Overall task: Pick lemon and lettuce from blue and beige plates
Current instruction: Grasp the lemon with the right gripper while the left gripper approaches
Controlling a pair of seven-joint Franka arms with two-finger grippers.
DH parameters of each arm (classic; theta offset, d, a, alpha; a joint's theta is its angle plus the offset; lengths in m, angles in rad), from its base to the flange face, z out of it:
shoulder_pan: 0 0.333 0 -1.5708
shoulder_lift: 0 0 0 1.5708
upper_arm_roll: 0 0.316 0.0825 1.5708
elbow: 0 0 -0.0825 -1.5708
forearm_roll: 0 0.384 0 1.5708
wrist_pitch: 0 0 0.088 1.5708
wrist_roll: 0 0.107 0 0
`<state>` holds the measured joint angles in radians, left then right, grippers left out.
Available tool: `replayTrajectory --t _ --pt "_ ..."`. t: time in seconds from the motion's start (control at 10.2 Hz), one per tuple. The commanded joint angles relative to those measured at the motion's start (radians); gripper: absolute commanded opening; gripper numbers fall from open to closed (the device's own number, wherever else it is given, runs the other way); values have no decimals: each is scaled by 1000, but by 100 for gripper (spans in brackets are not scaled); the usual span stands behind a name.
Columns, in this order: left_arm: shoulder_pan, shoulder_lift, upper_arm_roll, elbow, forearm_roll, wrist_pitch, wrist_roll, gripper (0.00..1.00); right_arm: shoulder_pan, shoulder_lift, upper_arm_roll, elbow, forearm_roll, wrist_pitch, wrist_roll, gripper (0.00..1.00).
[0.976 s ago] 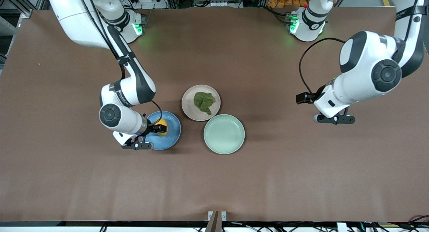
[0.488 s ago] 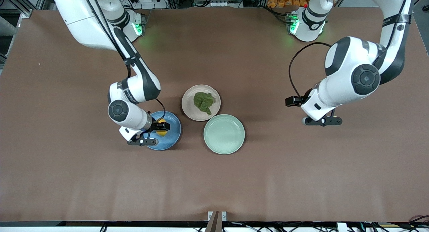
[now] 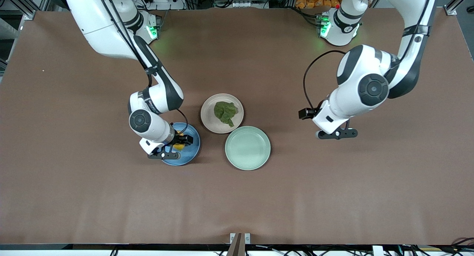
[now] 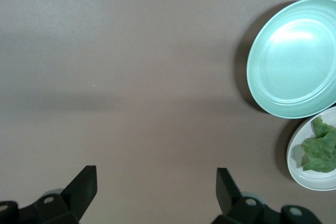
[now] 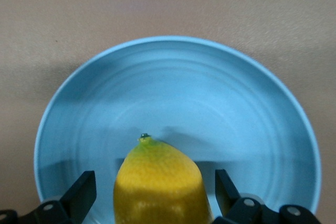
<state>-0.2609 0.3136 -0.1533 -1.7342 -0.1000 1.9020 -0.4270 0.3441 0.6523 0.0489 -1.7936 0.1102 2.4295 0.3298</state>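
Note:
The yellow lemon (image 5: 157, 182) lies on the blue plate (image 5: 210, 103). My right gripper (image 5: 155, 192) is low over it and open, one finger on each side with a gap to the rind. In the front view the right gripper (image 3: 174, 145) hides most of the lemon (image 3: 179, 146) on the blue plate (image 3: 192, 147). The dark green lettuce (image 3: 225, 112) rests on the beige plate (image 3: 207, 119), farther from the front camera. My left gripper (image 3: 331, 127) hangs open over bare table toward the left arm's end; its view catches the lettuce (image 4: 320, 150) on the beige plate (image 4: 310, 179).
A mint-green plate (image 3: 247, 148) with nothing on it sits beside the blue plate and touches the beige plate's nearer rim; it also shows in the left wrist view as the mint-green plate (image 4: 294, 61). Brown table surface (image 3: 333, 193) spreads around the plates.
The right gripper has slid over the blue plate until its fingers straddle the lemon. The left arm has swung toward the plates. Both grippers stayed open.

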Motion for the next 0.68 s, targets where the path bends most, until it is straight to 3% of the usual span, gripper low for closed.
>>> replayTrajectory --t 0.0,0.39,0.59 --pt "-32 13 6 5 12 9 -56 100 15 0 -9 -23 0 20 18 100" --pt "-34 19 6 5 16 9 -65 100 15 1 -9 -44 -23 40 18 98" --pt "-37 25 6 7 19 17 -65 100 15 0 -9 -44 -23 40 18 82"
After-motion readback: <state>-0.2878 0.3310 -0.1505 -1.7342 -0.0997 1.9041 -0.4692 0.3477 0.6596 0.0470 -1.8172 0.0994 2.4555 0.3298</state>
